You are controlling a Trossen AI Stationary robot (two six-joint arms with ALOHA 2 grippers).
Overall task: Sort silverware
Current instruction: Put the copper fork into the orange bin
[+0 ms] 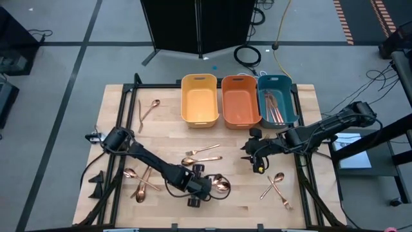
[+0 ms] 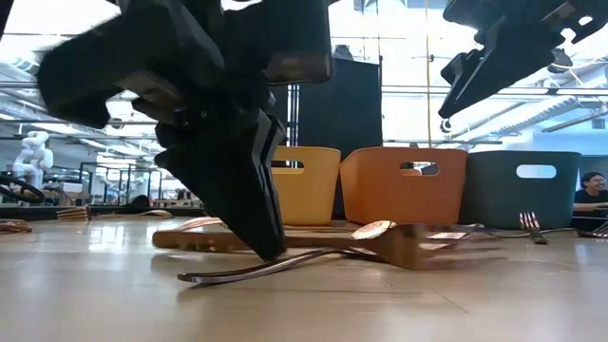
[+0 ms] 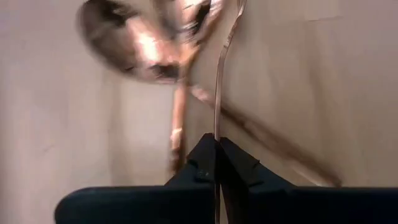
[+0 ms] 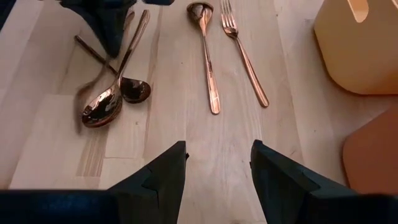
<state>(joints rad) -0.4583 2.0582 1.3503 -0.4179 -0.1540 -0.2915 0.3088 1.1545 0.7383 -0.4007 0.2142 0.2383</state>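
Copper silverware lies scattered on the wooden table [image 1: 116, 103]. A spoon and fork [image 1: 201, 155] sit at the middle, and they show in the right wrist view too as spoon [image 4: 208, 59] and fork [image 4: 245, 53]. Crossed spoons [image 1: 221, 185] lie by my left gripper [image 1: 207, 189], which is low on the table near its near edge and shut on a thin copper handle. My right gripper [image 4: 214, 167] is open and hovers above the table right of centre [image 1: 256, 156], touching nothing. Several pieces [image 1: 275, 106] lie in the teal bin. My left gripper pinches a slender copper utensil's handle [image 3: 217, 127] between its two shut fingertips [image 3: 202, 158]. The handle is turned on its thin edge. The fingers come down from above [image 2: 256, 214] and cross the handle. The utensil [image 2: 313, 258] lies low along the table; spoon or fork, I cannot tell.
Yellow bin [image 1: 199, 98], orange bin [image 1: 240, 100] and teal bin [image 1: 291, 96] stand in a row at the far edge. More silverware lies at far left [image 1: 148, 111], near left [image 1: 141, 182] and near right [image 1: 277, 187]. A person [image 2: 591, 195] sits beyond the table.
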